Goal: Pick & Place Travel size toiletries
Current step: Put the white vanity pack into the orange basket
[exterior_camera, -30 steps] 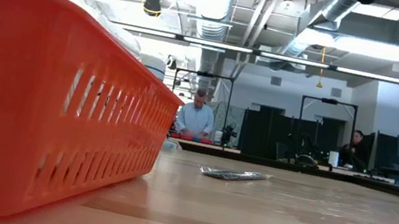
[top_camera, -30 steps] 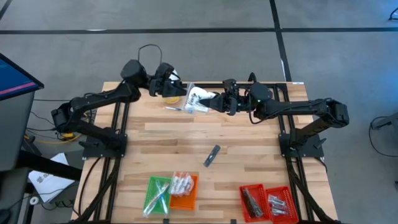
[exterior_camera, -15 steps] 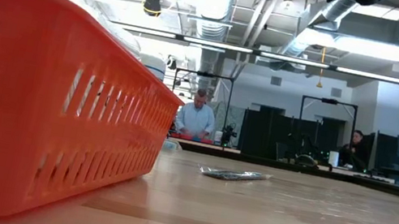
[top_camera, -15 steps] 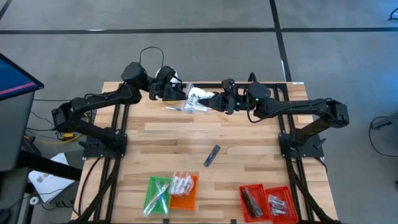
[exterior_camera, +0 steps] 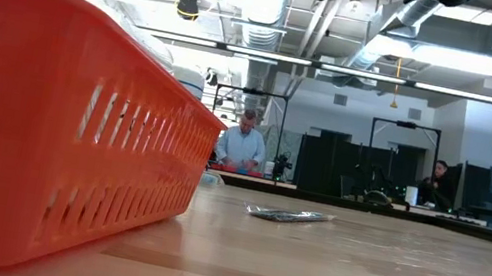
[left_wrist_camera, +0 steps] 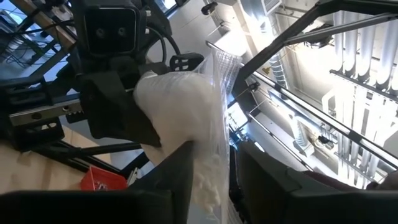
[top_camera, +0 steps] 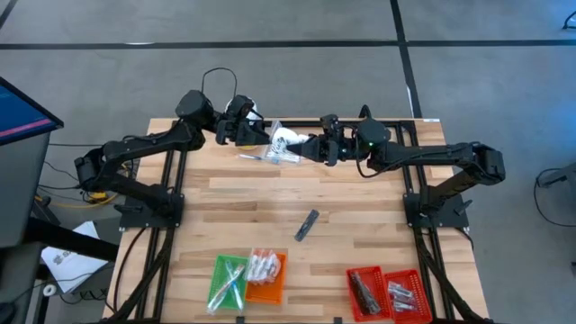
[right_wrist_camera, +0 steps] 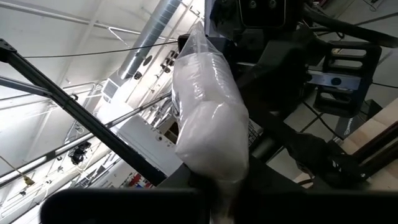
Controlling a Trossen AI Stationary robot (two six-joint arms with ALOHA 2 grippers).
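Both tools share a clear bag point(top_camera: 286, 142) of white stuff at the worktop's far edge: right tool point(top_camera: 309, 147) pinched shut on it, left tool point(top_camera: 255, 132) half-closed around its end. I'd release only one side.

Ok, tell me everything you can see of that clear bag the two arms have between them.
The clear bag is thin, crinkly plastic with white stuff bunched inside, a few dark marks showing. It hangs in the air over the far edge of the table, stretched between both arms. The right hand is shut on one end; the left hand has its fingers around the other end. Nothing else touches it.
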